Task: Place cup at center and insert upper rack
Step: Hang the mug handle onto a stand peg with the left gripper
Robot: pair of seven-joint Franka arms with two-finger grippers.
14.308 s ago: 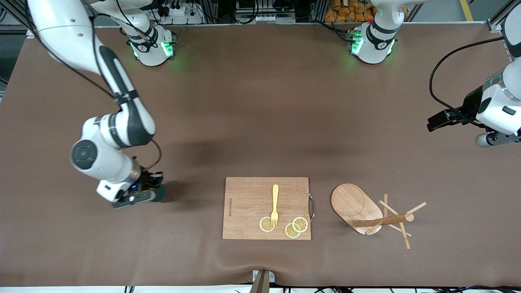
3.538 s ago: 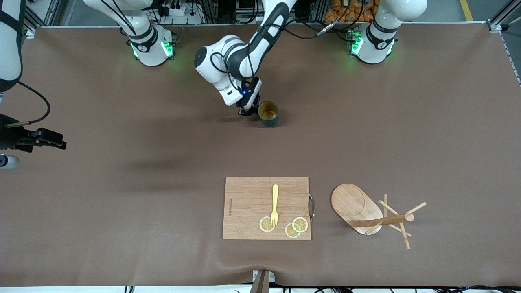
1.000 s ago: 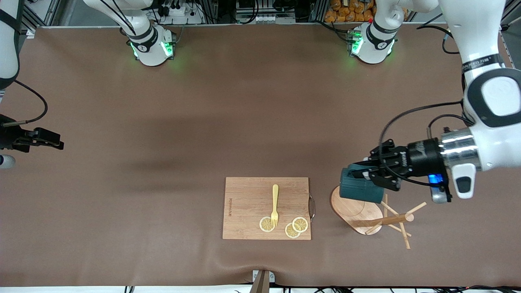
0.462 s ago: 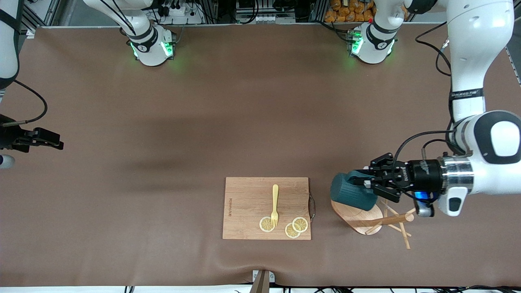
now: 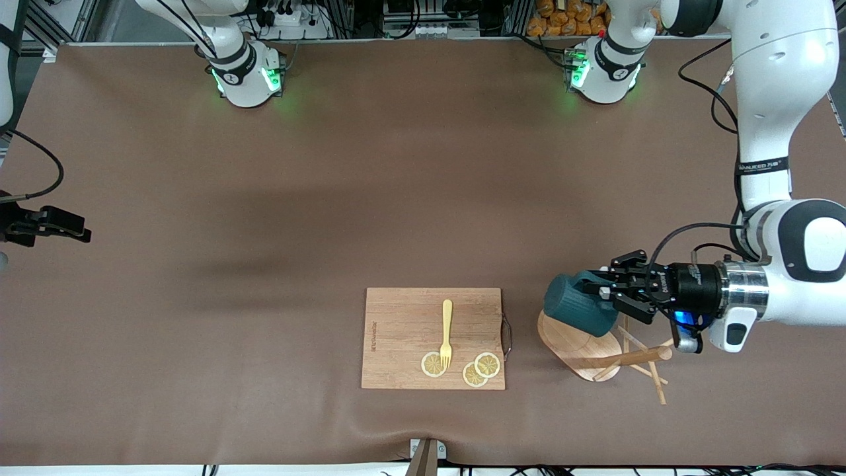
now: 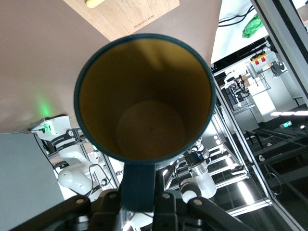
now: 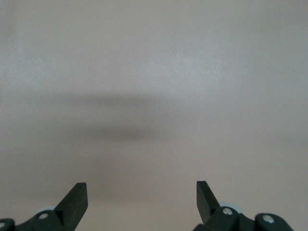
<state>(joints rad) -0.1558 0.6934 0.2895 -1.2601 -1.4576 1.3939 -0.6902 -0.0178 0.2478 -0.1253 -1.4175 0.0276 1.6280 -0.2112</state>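
brown table (image 5: 370,172), cutting board (image 5: 403,330), upright mug tree (image 5: 598,347)

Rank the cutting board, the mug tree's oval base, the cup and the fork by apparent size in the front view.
1. Cutting board.
2. Oval base, partly covered by the cup.
3. Cup; held up in the air, so it looks bigger than it would on the table.
4. Fork.
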